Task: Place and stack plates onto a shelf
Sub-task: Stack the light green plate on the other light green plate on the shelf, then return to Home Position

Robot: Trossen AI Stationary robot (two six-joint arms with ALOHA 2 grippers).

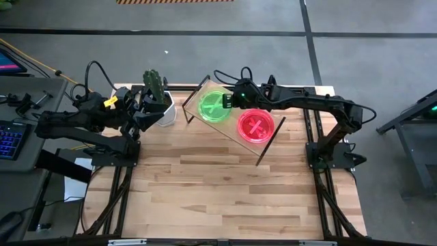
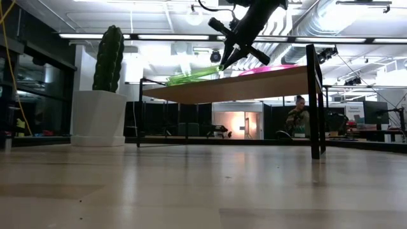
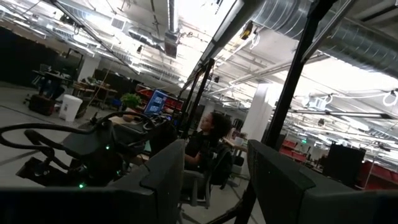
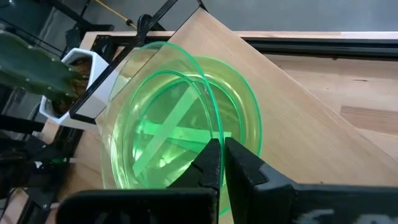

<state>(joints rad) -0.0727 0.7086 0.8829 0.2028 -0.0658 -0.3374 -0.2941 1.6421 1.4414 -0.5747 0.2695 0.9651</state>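
Overhead, your right claw point(image 1: 225, 102) sits at the shelf point(image 1: 276, 130), pinching the top green plate point(image 1: 213, 106) beside the pink stack point(image 1: 256, 125), and low down it tilts for stacking, wrist-close fingers clamp its rim, while your left claw point(image 3: 214, 180) waits half-spread near the cactus pot point(image 1: 162, 109).

Green plate point(image 4: 186, 134): near rim cut off behind right gripper point(image 4: 222, 163). Left gripper point(image 3: 211, 180): fingertips near cactus pot. Plate counts per stack: indeterminable.
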